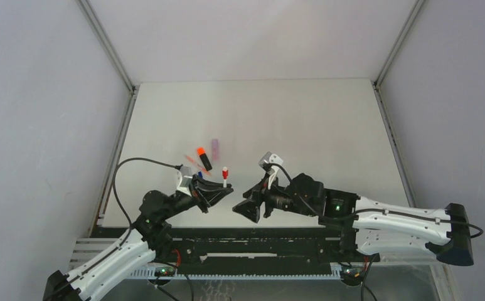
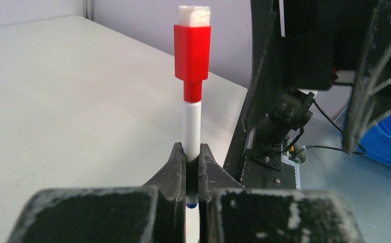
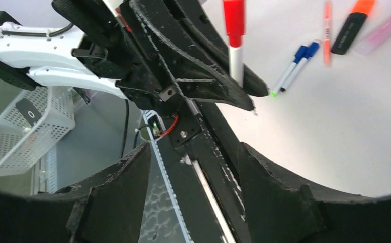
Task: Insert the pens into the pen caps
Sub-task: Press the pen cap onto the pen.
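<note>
The left claw (image 1: 226,189) is clamped tight on a white pen (image 2: 192,126), holding it upright at centre frame in the left wrist view. A red cap (image 2: 192,55) sits on the pen's upper end. The right claw (image 1: 245,204) stands wide and empty just beside it at lower centre of the overhead view. The risks start with the grip, which sits low on a thin, smooth barrel, so a quick swing could tilt the pen or let it slide between the fingers. It is not clear that the cap is pushed fully home, and if it is loose a jolt could shake it off onto the bench (image 1: 302,125). The right claw is close enough that a careless turn could clip the pen or the left arm. The black highlighter (image 1: 204,160), lilac highlighter (image 1: 215,148), blue pens (image 3: 297,63) and thin orange-red pen (image 3: 327,33) lie bunched near the left claw, left of centre overhead. Setting the pen down among them could roll or scatter them.
</note>
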Controlling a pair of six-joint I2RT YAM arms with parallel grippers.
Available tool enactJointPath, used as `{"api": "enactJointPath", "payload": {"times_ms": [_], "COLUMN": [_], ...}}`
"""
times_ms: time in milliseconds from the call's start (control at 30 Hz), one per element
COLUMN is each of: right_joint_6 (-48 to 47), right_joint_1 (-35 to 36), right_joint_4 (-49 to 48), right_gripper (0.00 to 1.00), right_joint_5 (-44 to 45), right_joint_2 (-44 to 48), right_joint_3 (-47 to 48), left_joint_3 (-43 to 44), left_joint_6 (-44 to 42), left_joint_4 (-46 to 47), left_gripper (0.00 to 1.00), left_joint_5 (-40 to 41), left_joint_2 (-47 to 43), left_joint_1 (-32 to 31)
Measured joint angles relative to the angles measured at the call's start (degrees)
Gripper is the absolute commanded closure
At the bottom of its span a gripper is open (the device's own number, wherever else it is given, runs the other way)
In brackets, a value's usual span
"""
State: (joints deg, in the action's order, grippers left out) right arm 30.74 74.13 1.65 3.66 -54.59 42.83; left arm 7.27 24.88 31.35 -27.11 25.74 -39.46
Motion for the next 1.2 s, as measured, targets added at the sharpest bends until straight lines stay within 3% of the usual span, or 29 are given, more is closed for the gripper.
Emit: {"api": "enactJointPath", "payload": {"times_ms": [233,567,733,1033,1200], "right_joint_6": [-3.3,-9.4,-10.8,-11.2,-11.5], "right_joint_1": [-7.1,-9.2,-9.9,-10.4,-10.4], "right_joint_4": [3.3,5.5,7.1,8.1,8.1], "right_gripper": [0.36,0.4,0.42,0.52,0.71], "right_joint_5": [-5.7,-8.5,-7.8,-7.6,-7.5], "right_joint_2": [1.1,-11.6,-14.4,-15.6,-16.3], "right_joint_3": [2.4,17.9,19.6,19.6,20.1], "left_joint_3": [-0.1,-0.1,-0.1,-0.1,-0.1], "left_joint_6": [-2.6,-3.6,-3.7,-3.8,-4.1], "left_joint_4": [-0.6,-0.8,-1.1,-1.5,-1.8], "left_gripper": [1.0,1.0,1.0,1.0,1.0], "left_joint_5": [-0.2,-0.7,-0.7,-0.7,-0.7], "left_joint_2": [-0.2,0.8,0.7,0.5,0.5], "left_joint_1": [0.0,-0.1,-0.1,-0.2,-0.2]}}
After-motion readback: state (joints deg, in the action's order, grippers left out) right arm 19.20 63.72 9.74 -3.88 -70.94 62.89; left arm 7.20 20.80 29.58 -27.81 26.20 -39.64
